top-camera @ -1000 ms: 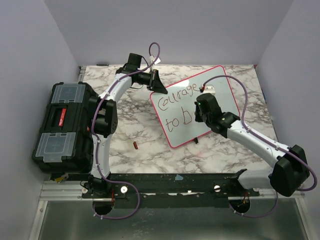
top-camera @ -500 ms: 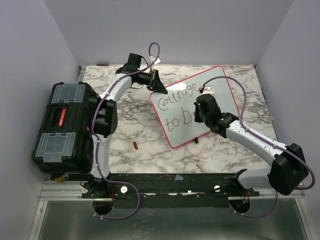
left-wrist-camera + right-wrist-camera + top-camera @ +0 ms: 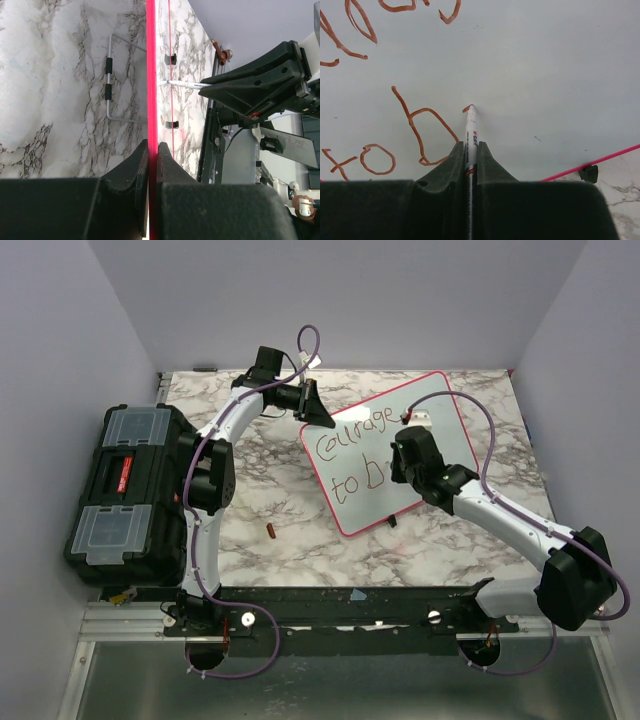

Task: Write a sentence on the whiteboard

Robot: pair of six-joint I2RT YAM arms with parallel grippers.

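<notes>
showing the whiteboard (image 3: 362, 510), which stood on the marble tabletop (image 3: 270, 475) to the right of the black toolbox (image 3: 125, 490), well apart from it and seemingly propped on a wire stand (image 3: 107, 82) at its back. the left gripper (image 3: 152, 147) was closed tight on the pink-red rim at the corner nearest the toolbox. the right gripper (image 3: 471, 147) was clamped on a thin marker (image 3: 471, 125), whose tip touched the board face just past the "b" of the sentence (image 3: 410, 118), on the side away from the toolbox. judged from its thin edge, the board was light and stiff, and its glossy face offered no purchase. the rim was therefore the sensible hold, and pen pressure would likely rock the board without it. the marker barrel looked smooth and apt to slip in a loose grip. from above, the right gripper covered the end of the second line. the marker's rear was buried between the fingers. a small red-brown piece (image 3: 270, 531) between toolbox and board was too small to name.
</notes>
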